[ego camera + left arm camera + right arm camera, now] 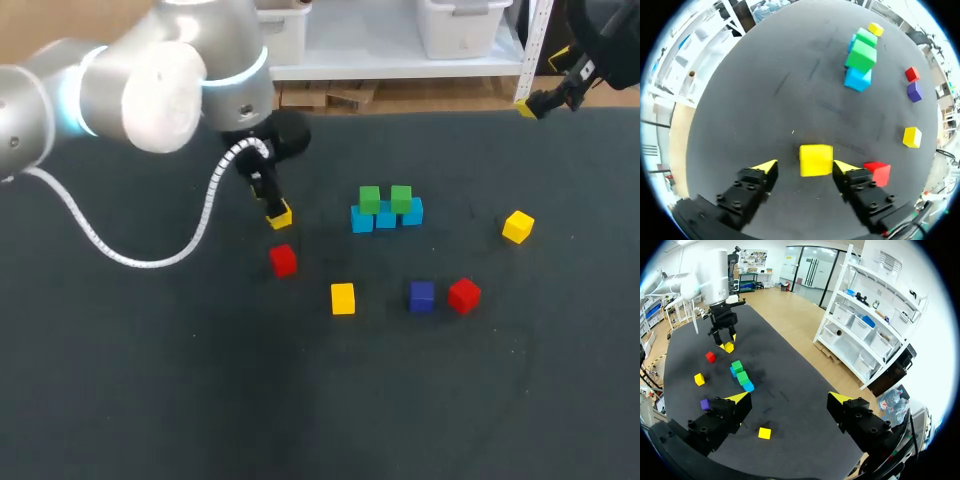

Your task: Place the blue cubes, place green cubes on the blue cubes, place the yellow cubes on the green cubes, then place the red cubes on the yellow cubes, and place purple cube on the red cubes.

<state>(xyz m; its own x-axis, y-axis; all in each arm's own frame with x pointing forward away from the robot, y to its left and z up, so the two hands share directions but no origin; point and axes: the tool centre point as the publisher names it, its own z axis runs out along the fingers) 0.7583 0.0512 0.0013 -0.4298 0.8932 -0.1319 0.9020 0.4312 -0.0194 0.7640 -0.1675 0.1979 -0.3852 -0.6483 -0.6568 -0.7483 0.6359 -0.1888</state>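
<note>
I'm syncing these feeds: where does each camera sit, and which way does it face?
Head view: fixed above and behind the robot, looking down on the table; left arm enters left, right gripper far right.
Left wrist view: on the left wrist, looking down along the open left gripper at a yellow cube between its fingers.
Right wrist view: on the right wrist, looking across the table past its open gripper toward the left arm.
Shared: all show that yellow cube and the blue-green stack.
</note>
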